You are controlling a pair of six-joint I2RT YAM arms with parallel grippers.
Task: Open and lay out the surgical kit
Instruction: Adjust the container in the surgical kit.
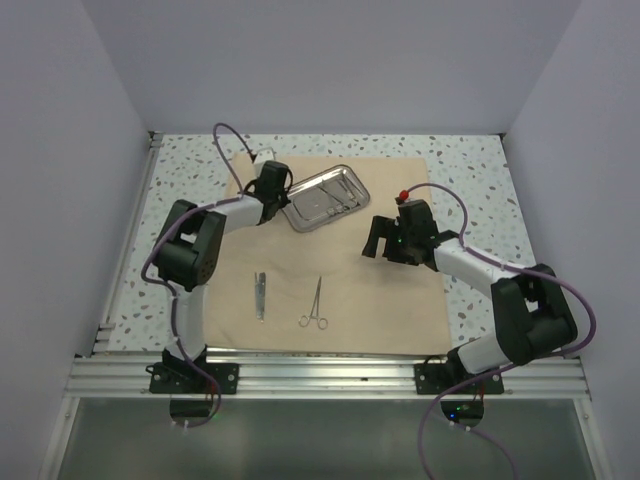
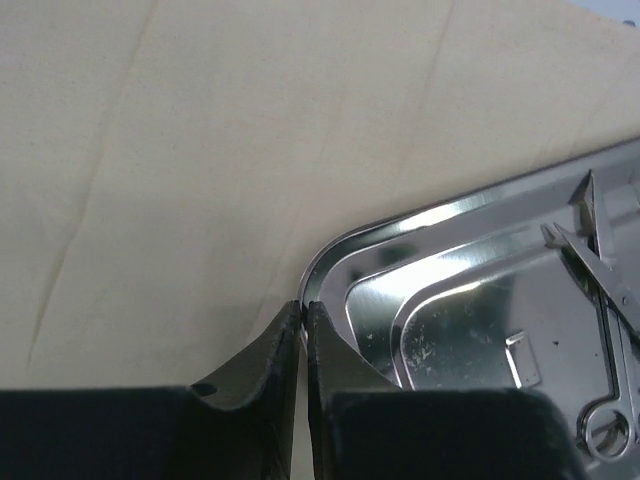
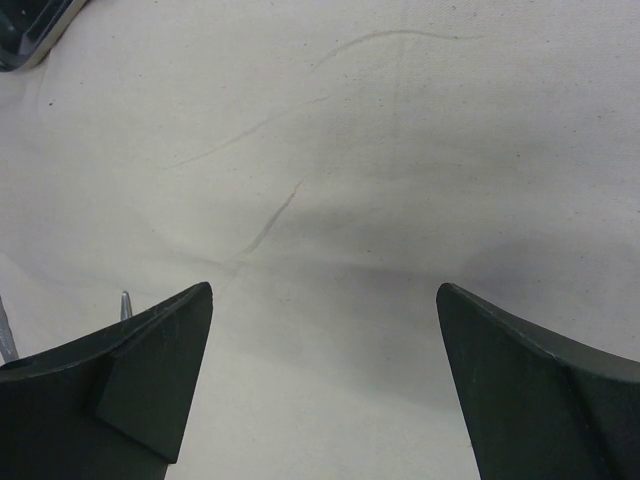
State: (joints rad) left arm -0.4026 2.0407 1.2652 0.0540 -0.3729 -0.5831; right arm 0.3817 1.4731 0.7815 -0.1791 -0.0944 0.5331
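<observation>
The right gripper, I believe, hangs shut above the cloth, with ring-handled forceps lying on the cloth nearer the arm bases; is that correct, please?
Not quite: the right gripper is open, its fingers wide apart in the right wrist view. It does hang above the cloth, and the ring-handled forceps lie nearer the bases.

The right gripper (image 3: 325, 292) hangs over the beige cloth wrap (image 3: 400, 150); its two dark fingers (image 3: 150, 380) stand wide apart with nothing between them; faint creases cross the cloth; a corner of the steel tray (image 3: 28, 30) shows at top left; a thin silver tip (image 3: 125, 300) pokes out beside the left finger.
</observation>
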